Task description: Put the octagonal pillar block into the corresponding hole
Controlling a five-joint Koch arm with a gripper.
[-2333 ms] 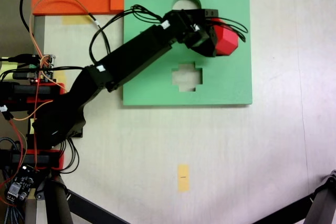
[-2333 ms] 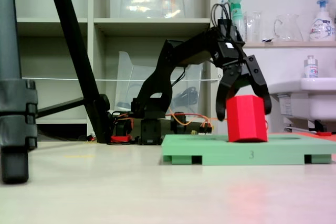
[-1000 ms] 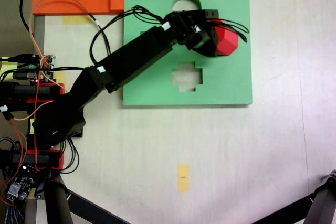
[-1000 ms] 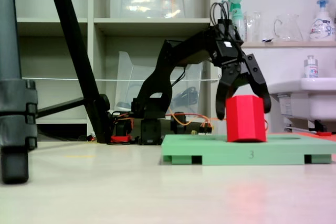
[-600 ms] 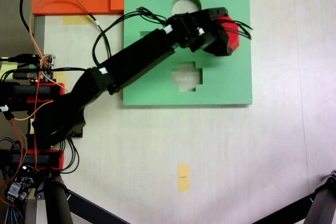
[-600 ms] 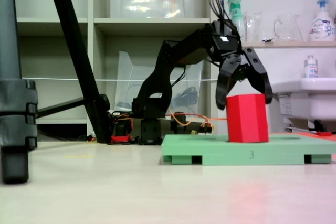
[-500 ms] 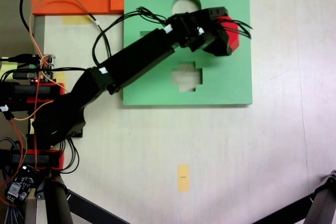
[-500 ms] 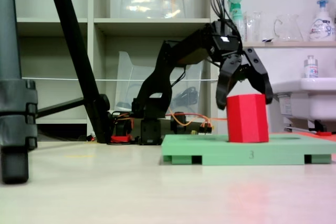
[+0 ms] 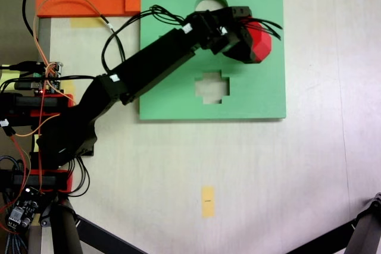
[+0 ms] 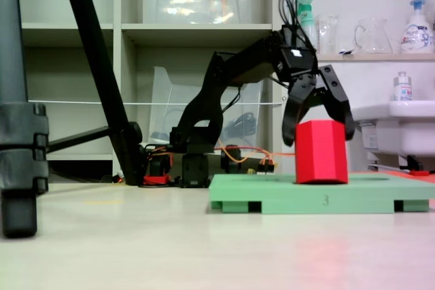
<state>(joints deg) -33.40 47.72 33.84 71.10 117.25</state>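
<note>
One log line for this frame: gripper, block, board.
gripper: open, straddling block top | red block: upright, bottom in green board | seating depth: unclear

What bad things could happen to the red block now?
The red six-sided foam block stands tall on the green square foam board, tilted slightly and not sunk flush, so it may be caught on the hole's edge. The black gripper has its jaws spread around the block's top; a sideways nudge could tip it. Pushing down off-centre might jam it.
</note>
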